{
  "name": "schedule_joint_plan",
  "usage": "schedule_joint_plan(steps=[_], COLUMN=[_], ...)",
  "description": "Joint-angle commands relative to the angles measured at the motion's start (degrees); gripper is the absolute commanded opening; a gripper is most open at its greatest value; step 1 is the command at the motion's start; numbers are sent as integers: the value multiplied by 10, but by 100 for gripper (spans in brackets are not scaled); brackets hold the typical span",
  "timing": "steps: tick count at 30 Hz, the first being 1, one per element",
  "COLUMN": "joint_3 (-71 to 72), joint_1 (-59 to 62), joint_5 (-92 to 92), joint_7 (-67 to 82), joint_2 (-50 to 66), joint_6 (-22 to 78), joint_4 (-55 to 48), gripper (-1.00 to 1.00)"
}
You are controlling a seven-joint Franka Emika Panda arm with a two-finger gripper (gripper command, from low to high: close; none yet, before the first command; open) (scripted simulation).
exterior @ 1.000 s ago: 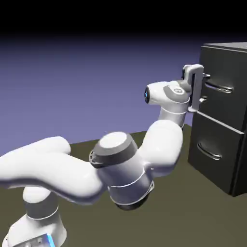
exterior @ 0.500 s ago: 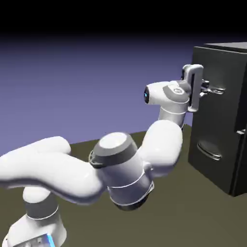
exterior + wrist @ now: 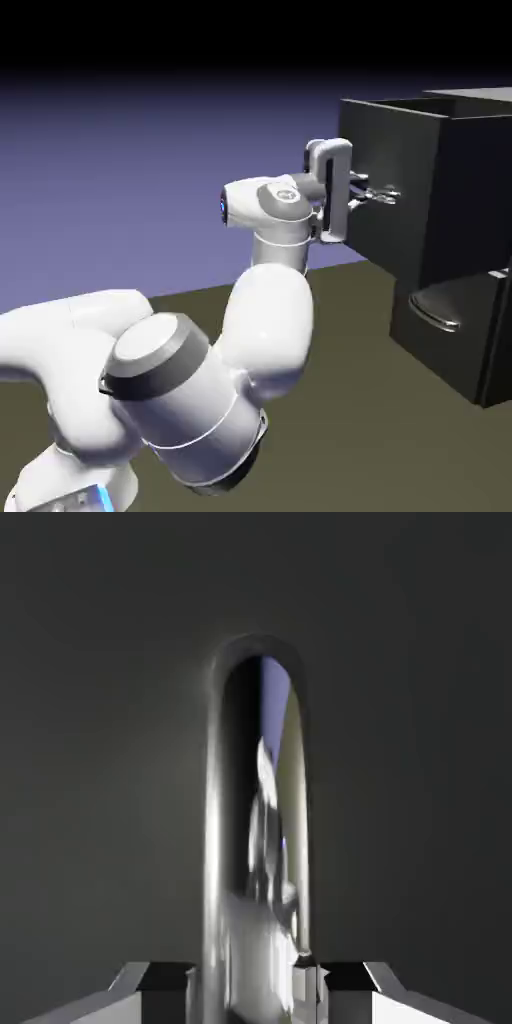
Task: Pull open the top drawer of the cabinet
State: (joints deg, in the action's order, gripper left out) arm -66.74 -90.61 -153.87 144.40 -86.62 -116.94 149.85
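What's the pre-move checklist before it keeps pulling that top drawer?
1. Grip on the handle: ok. The hand view shows the silver bar between the two fingertips, and the gripper sits at it in the exterior view.
2. Right drawer: ok. The top drawer is the one held; the lower drawer sits flush.
3. Drawer travel: ok. The top drawer juts well out of the cabinet, farther than a second ago.
4. Fully open: cannot tell. Its back end and rail stop are hidden.
5. Arm room to retreat: ok, seemingly. Nothing shows behind the elbow.
6. Grip firmness: cannot tell. Contact pressure is not visible.
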Motion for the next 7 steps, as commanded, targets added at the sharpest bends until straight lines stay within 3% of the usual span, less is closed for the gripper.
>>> schedule_joint_plan(steps=[1,4,5,7], joint_3=[9,29,29,40], joint_1=[15,46,46,62], joint_5=[10,28,28,40], joint_7=[1,3,3,4], joint_2=[-5,-17,-17,-25], joint_6=[6,16,16,21], joint_4=[21,63,63,83], gripper=[-100,-100,100,100])
